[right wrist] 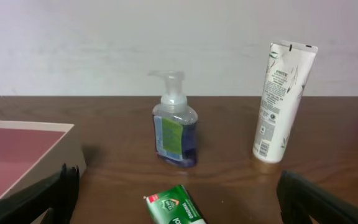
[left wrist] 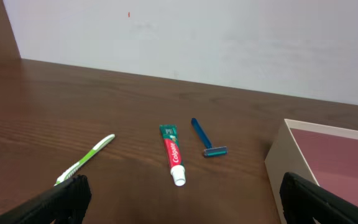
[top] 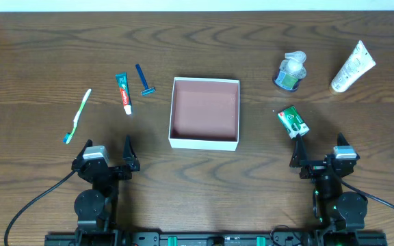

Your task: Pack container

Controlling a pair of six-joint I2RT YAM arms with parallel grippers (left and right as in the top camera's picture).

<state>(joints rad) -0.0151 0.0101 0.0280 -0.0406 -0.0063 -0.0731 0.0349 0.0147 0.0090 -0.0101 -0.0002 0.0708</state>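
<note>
**A:** The container [top: 204,143] is sitting mid-table, open top facing up, its white walls framing a reddish-brown inside.

**B:** And the left gripper [top: 107,145] is waiting well above the near edge of the wooden table [top: 40,41], jaws spread wide and gripping nothing.

**A:** Just beyond it, a green-and-white toothbrush [top: 78,116] is lying at a slant. A toothpaste tube [top: 124,93] and a blue razor [top: 143,80] are lying close together between the toothbrush and the container's left wall.

**B:** Over on the other side, the right gripper [top: 319,145] is matching it, fingers standing fully apart and nothing between them. A small green box [top: 293,121] is lying just beyond its inner finger.

**A:** Farther back, a clear pump bottle [top: 291,71] of blue soap is standing upright, and a white tube [top: 353,67] is standing on its cap to the right of it, well apart from the container.
</note>
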